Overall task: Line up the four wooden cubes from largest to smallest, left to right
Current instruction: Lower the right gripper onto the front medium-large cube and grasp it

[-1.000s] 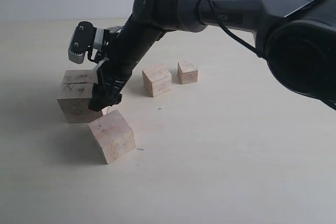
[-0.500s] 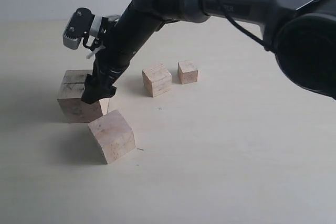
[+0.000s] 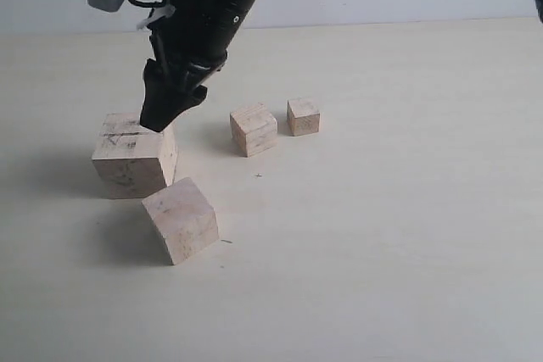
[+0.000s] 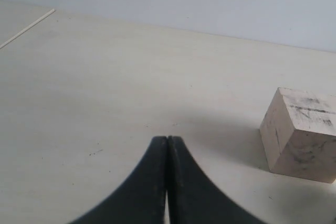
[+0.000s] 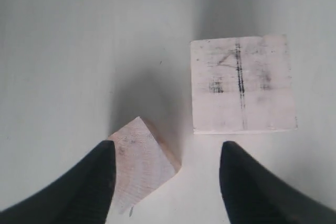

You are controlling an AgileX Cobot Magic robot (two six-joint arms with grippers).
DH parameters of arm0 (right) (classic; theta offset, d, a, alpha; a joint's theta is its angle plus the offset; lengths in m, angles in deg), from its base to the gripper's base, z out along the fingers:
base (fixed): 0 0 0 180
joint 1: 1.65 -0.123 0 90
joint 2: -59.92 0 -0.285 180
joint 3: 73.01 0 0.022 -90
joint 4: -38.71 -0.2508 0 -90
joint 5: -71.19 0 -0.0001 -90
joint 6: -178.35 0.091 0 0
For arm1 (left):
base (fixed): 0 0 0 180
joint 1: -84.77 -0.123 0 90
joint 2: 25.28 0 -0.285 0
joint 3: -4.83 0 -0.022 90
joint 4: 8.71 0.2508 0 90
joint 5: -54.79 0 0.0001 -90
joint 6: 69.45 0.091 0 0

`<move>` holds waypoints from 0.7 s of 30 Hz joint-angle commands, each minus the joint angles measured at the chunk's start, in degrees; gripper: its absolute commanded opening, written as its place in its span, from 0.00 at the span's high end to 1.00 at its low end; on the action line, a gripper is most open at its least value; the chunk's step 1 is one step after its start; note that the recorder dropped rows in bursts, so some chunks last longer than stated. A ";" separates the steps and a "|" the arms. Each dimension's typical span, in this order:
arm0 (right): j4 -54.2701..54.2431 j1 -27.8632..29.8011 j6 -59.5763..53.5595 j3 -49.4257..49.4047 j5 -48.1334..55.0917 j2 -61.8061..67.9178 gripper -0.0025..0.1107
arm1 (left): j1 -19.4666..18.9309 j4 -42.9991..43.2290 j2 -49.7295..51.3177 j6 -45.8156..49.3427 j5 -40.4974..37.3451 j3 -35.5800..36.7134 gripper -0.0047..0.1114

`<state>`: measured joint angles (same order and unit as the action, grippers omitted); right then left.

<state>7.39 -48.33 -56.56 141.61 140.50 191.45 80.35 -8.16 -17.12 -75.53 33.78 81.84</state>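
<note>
Biggest cube (image 3: 134, 158) below R jaws

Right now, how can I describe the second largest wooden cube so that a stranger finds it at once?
On the pale table, find the big smudged cube at the left, where the black claw hangs. The second largest cube sits just in front of it, towards the camera. It alone lies nearer the camera than the other three, and it is turned clearly askew.
</note>
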 commanded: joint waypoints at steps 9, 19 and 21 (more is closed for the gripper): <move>-0.16 0.02 -11.69 -17.26 0.65 -4.42 0.36 | -0.09 0.13 -0.37 -0.14 0.76 0.21 0.96; -6.23 0.02 -25.26 -19.62 -4.80 -3.70 0.36 | -0.09 0.13 -0.37 -0.14 0.76 0.21 0.96; -7.49 0.02 -28.05 -19.62 -8.03 -3.70 0.36 | -0.09 0.13 -0.37 -0.14 0.76 0.21 0.96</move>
<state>1.74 -48.45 -81.17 122.27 135.47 187.78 80.35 -8.16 -17.12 -75.53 33.78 81.84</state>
